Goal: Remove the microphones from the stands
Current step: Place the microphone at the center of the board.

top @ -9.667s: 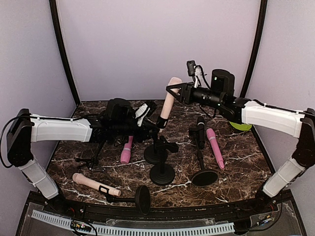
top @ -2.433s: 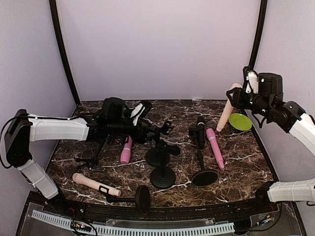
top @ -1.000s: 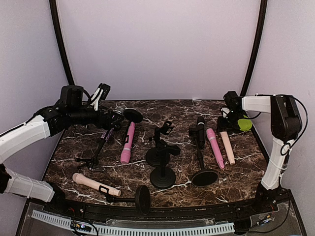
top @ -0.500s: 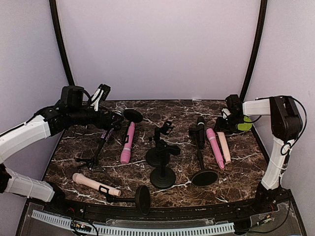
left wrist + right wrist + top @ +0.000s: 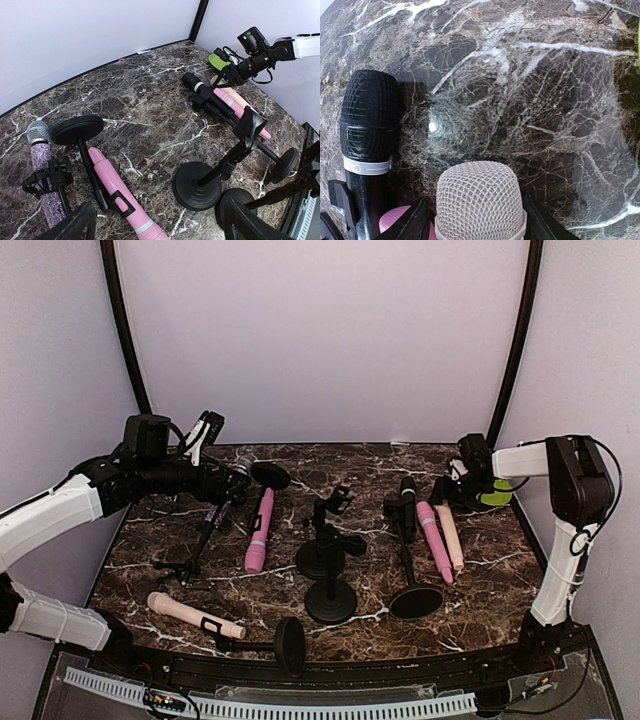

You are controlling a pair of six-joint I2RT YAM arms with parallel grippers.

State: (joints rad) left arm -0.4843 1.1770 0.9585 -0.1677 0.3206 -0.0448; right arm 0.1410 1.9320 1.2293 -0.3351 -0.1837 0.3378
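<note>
Lying flat on the counter (image 5: 370,465) at the far right, the beige microphone (image 5: 449,536) is out of the black stand (image 5: 338,497) in the middle, whose clip stood around it some seconds ago and now gapes empty. Over the last second the microphone has slid a little leftward, so that it rests just beside the pink microphone (image 5: 433,540), almost parallel to it. The right claw (image 5: 446,496) has stayed low at its mesh head through that slide. In the right wrist view a dark finger sits close on each side of the mesh. Whether they press on it or have just let go, I cannot tell.

The left claw (image 5: 222,483) has not shifted in the last second. It hangs at the far left by the glittery purple microphone (image 5: 42,175), which is clipped in its own stand; the claw is wide open.

For the task, this looks like the closing part: removal seems done, and what is left is probably for the right claw to open, if it has not, and lift away without rolling the beige microphone.
</note>
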